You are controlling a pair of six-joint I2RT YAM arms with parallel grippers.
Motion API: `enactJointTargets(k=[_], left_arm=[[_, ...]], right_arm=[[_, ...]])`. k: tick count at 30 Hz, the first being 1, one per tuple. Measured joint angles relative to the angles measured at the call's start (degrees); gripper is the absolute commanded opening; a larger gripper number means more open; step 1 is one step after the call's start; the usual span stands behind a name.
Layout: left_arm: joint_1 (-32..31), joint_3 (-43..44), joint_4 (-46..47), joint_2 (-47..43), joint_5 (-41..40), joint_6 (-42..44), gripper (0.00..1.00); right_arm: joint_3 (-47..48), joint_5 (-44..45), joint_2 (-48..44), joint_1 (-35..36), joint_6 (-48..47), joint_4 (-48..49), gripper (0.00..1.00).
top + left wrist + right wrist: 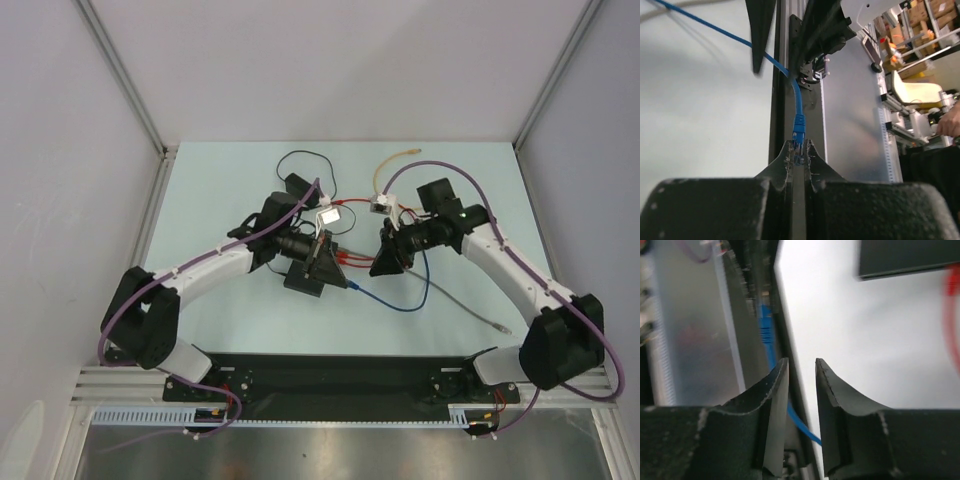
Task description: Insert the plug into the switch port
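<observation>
While holding right gripper (pixel 801 367) jaws spread and empty, pinching blue plug (pixel 798 136) between left gripper (pixel 799 150) jaws, black switch box (pixel 304 277) at 7 o'clock; likely light, rigid-shelled, brittle-latched: gripping sides.

The plug (pixel 798 132) and its blue cable (pixel 796 95) looked smooth plastic; the left gripper (pixel 798 149) had matt black, scuffed fingers (pixel 782 162).

Top cam: high at 6, looks down toward 12 over the whole table (pixel 220 180). Wrist cams: close-in, rolled sideways, low over it. All three share the blue cable (pixel 385 303).
</observation>
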Motion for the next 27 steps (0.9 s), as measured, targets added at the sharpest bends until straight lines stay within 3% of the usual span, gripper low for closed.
enactJointTargets(k=[4,7,15,21,27], left_arm=[[0.1,-1.6,1.6,1.2,-0.7,-5.9,0.01],[0.5,-3.4,5.2,3.5,-1.2,-12.3,0.00],[3.6,-7.7,13.0,7.5,-2.4,-26.1,0.00],[5.2,-8.7,18.9,10.1,-2.4,-33.8,0.00],[5.2,-9.4,22.7,11.1,-2.3,-38.3,0.00]], right_arm=[[-4.1,8.1,-7.9,-1.2,1.3,6.8,0.31],[-6.7,13.6,-14.3,1.9,1.2,10.5,0.31],[-11.4,21.4,-17.5,7.8,0.2,15.8,0.53],[-14.8,26.6,-16.1,11.3,-0.8,17.6,0.46],[-15.5,29.9,-13.3,13.0,-0.6,21.7,0.45]])
